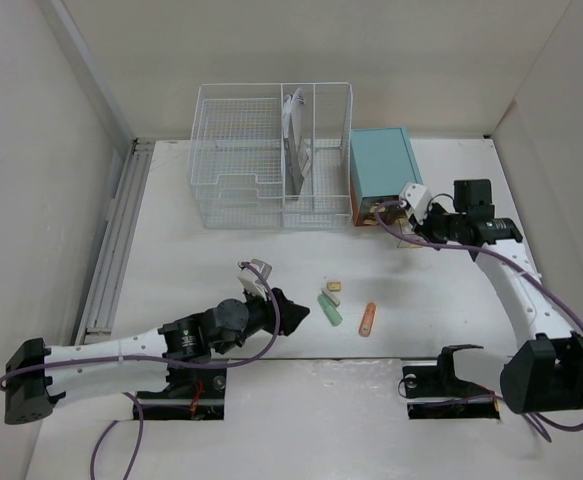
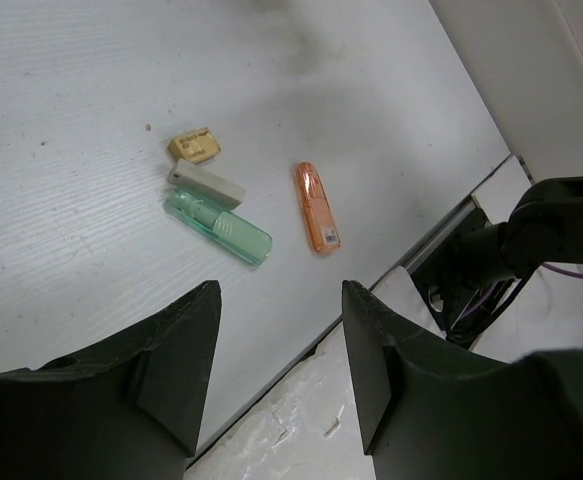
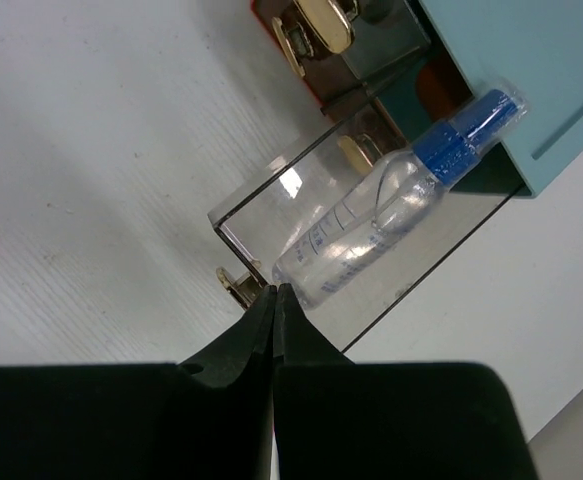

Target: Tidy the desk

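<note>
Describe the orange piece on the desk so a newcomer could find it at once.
On the white desk, midway along its front edge, lie four small items. The orange piece is the rightmost and lies alone; the green case, grey block and yellow block bunch together left of it.

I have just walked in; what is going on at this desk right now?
Two robot arms are tidying the flat white desk. The right gripper, fingers shut, sits at the front edge of a clear plastic drawer pulled out of the small teal cabinet; a clear spray bottle with a blue cap lies inside. The open left gripper hovers above the desk near four loose items: a green translucent case, a white bar, a small yellow eraser and an orange stick.
</note>
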Controlling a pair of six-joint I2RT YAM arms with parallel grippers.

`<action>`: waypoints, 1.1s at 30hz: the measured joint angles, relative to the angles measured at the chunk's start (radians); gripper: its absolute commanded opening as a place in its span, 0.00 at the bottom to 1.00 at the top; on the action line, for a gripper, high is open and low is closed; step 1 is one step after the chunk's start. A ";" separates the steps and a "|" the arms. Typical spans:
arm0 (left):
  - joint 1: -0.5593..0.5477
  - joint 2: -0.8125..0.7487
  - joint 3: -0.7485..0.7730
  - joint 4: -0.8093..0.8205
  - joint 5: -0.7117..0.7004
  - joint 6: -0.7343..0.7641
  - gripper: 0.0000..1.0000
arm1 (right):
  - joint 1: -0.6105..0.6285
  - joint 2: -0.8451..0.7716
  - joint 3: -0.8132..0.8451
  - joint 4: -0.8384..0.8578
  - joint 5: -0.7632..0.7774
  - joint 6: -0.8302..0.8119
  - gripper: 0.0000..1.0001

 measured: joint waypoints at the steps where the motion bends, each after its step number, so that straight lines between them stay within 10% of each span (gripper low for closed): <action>1: 0.000 0.000 0.000 0.000 0.000 0.000 0.48 | 0.000 -0.002 0.000 0.000 -0.008 -0.006 0.00; 33: 0.000 -0.039 -0.015 -0.030 0.000 -0.001 0.48 | -0.008 0.141 0.109 -0.092 -0.015 -0.114 0.00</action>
